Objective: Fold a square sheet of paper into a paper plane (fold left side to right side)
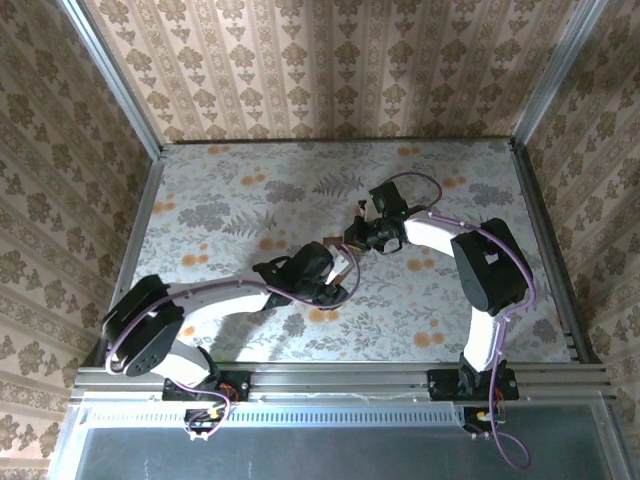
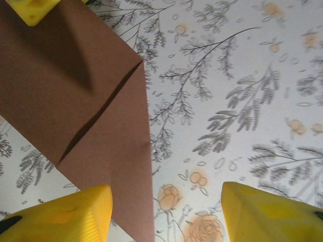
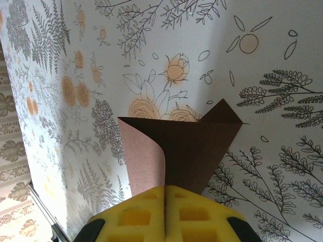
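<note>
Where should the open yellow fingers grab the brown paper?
Probably the free lower corner of the paper, by its straight edge, coming in from the table side. That edge lies flat between the open left fingers, while the right fingers pinch the far end.

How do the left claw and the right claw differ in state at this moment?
The left claw is open, fingers wide apart; the right claw is shut, fingers together. The left claw holds nothing; the right claw pinches a curled-up edge of the sheet of paper. Both have yellow fingers.
</note>
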Available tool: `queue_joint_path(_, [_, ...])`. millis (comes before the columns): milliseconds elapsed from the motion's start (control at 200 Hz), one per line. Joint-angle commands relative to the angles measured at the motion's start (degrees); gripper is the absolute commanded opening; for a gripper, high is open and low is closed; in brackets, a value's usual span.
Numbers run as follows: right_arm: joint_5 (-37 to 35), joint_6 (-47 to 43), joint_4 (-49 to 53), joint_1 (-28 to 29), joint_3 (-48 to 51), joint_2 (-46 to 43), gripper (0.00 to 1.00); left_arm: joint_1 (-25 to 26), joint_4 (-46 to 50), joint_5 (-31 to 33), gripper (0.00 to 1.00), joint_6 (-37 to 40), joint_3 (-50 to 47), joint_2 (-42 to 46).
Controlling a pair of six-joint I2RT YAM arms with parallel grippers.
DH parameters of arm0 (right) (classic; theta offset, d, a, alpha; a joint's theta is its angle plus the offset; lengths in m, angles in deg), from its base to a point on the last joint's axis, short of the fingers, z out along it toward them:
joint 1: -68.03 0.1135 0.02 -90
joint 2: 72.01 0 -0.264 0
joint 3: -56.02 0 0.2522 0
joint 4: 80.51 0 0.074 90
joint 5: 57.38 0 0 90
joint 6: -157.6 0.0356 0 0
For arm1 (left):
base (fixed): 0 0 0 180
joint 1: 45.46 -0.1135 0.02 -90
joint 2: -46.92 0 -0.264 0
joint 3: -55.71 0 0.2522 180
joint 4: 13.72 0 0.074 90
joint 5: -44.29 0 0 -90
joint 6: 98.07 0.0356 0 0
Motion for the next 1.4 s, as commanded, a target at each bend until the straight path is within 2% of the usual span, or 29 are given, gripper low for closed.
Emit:
queue_joint_path(0, [-0.53,1.69,1.81,-0.37,-1.48,1.15,0.00,1.22,5.05,7.76,0.60,2.55,3.96,-3.07])
queue_joint_path(215, [-0.25,2.48,1.82,-0.33,-1.79,1.44,0.01,4.50,8.84,14.65,0.60,3.64,10.03,-10.53])
queue_joint_path(365, [0.20,2.65,1.71,-0.37,-1.88,1.83,0.01,7.26,13.73,24.59,0.61,4.28,14.12,-14.84])
queue_joint_path(435, [0.32,2.74,1.67,-0.37,-1.85,1.91,0.01,7.77,14.47,26.99,0.61,4.21,14.84,-15.95])
queue_joint_path(590, [0.48,2.88,1.34,-0.28,-1.71,2.18,0.01,7.94,13.85,27.38,0.55,3.73,14.86,-16.59])
queue_joint_path(835, [0.58,2.92,1.19,-0.33,-1.62,2.26,0.01,7.88,13.59,27.60,0.37,3.50,14.56,-17.04])
queue_joint_path(1045, [-0.07,2.75,1.40,-0.31,-1.64,2.72,0.01,7.79,12.80,25.73,0.23,3.59,14.12,-16.86])
queue_joint_path(1235, [-0.65,2.45,1.81,-0.35,-1.60,3.28,0.01,7.70,12.38,24.12,0.16,3.18,13.98,-17.34])
queue_joint_path(1395, [-1.46,2.31,1.76,-0.87,-1.17,2.82,0.05,7.26,11.51,22.57,0.07,2.56,13.28,-17.22])
